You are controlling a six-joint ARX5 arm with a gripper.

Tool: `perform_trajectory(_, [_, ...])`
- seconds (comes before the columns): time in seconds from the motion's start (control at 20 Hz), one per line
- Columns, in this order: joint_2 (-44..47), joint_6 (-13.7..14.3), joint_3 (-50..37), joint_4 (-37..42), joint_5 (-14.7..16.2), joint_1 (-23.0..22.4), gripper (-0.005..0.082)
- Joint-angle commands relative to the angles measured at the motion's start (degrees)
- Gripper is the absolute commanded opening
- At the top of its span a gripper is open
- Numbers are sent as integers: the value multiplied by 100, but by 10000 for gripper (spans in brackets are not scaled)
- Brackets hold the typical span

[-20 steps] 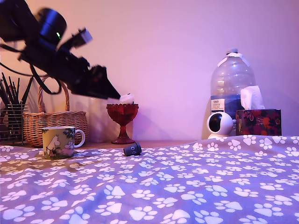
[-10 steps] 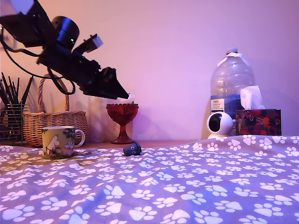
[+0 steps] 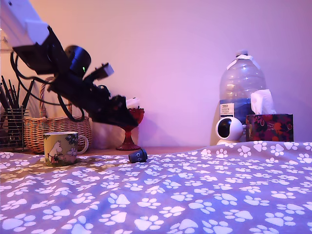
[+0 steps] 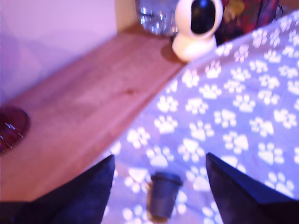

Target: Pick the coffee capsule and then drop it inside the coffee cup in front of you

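The coffee capsule (image 3: 138,156) is a small dark pod lying on its side on the paw-print cloth; in the wrist view the capsule (image 4: 164,195) shows between the two black fingers. My gripper (image 3: 130,122) hangs above it and a little toward the exterior view's left, pointing mostly sideways to the right and slanting down. Its fingers (image 4: 93,186) stand wide apart, so the gripper (image 4: 160,161) is open and holds nothing. The coffee cup (image 3: 62,148), yellow-green with a white handle, stands upright at the exterior view's left, well apart from the capsule.
A red glass goblet (image 3: 129,131) stands just behind the gripper. A wicker basket (image 3: 56,129) and a pen holder (image 3: 10,124) sit behind the cup. A white round camera (image 3: 229,129), a water bottle (image 3: 242,87) and a tissue box (image 3: 269,126) stand at the right.
The arm has come down and toward the exterior view's right, bringing the gripper from above the goblet's rim to lower, nearer the capsule. The capsule and cup have not moved.
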Motion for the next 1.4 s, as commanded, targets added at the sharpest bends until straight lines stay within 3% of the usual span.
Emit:
perform_trajectory(0.0, [256,44,140,57,24,-81,567])
perform_trajectory(0.3, [629,284,649,-557,-256,-247,566])
perform_trajectory(0.55, [813,793,1399,-1670,-588,-278,566])
perform_trajectory(0.9, [1032,970,2070,-2828,-841,-284,562])
perform_trajectory(1.2, [1097,1005,2090,-3058,-1010,-326,550])
perform_trajectory(1.35, [1097,1191,2092,-2990,-1029,-350,550])
